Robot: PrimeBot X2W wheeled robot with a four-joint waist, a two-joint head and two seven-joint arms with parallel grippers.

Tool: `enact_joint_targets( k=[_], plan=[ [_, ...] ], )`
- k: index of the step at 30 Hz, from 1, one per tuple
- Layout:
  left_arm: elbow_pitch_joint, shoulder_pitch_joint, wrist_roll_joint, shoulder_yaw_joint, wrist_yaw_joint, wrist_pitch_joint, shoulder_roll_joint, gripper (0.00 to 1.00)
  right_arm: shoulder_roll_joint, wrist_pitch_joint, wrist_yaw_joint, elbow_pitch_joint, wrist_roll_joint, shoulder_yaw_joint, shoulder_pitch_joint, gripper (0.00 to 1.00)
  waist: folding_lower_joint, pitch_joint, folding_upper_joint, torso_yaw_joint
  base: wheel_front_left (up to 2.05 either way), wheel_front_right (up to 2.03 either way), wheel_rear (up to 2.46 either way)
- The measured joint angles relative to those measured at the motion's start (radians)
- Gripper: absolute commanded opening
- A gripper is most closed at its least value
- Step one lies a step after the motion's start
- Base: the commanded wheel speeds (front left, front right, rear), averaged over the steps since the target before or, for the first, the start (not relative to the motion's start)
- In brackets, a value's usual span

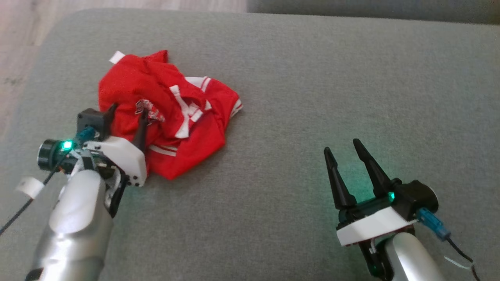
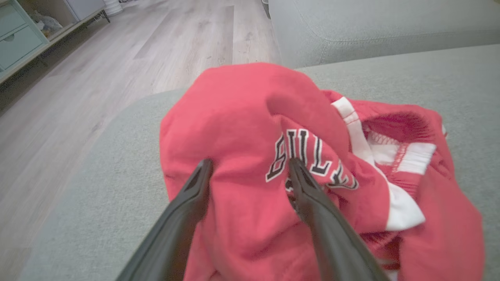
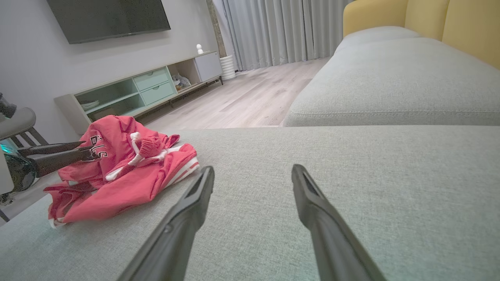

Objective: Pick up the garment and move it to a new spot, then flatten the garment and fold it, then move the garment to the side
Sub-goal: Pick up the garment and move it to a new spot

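Crumpled red garment (image 1: pixel 125 86) on grey cushion (image 1: pixel 312 78), left end effector (image 1: pixel 129 108) spread over it — right end effector (image 1: pixel 341 145) spread, well apart

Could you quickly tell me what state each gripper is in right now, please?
Left gripper: open, its tips at the red garment, nothing gripped.
Right gripper: open and empty, over the grey cushion.

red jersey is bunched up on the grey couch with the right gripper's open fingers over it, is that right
Not quite. The red jersey is bunched up on the grey couch, but the open fingers over it belong to the left gripper, not the right. The head view shows it; the right gripper is open over bare couch, apart from the jersey.
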Motion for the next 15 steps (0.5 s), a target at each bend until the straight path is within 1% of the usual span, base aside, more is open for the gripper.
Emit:
enact_joint_targets(
  k=[3, 4, 5, 10, 15],
  plan=[
    [0.058, -0.027, -0.017, 0.001, -0.001, 0.011, 0.009, 1.00, 0.000, 0.000, 0.000, 0.000, -0.005, 0.008, -0.011, 1.00, 0.0001, 0.015, 0.0000, -0.019, 0.00, 0.00, 0.00],
    [0.074, -0.034, -0.026, 0.000, -0.002, 0.018, 0.010, 0.42, 0.000, 0.000, 0.000, 0.000, -0.008, 0.009, -0.016, 1.00, 0.0000, 0.017, 0.0000, -0.026, 0.00, 0.00, 0.00],
    [0.091, -0.041, -0.033, -0.006, -0.009, 0.013, 0.015, 0.00, 0.000, 0.000, 0.000, 0.000, -0.008, 0.010, -0.023, 1.00, -0.0001, 0.020, 0.0000, -0.039, 0.00, 0.00, 0.00],
    [0.065, -0.047, -0.050, -0.004, -0.009, -0.109, 0.016, 0.00, -0.001, 0.000, 0.000, 0.001, -0.005, 0.008, -0.027, 1.00, -0.0002, -0.001, 0.0000, -0.053, 0.00, 0.00, 0.00],
    [-0.053, -0.062, -0.082, -0.013, -0.010, -0.209, 0.009, 0.00, -0.001, 0.000, 0.000, 0.006, 0.010, 0.008, -0.025, 1.00, -0.0002, -0.045, 0.0000, -0.062, 0.00, 0.00, 0.00]
  ],
)
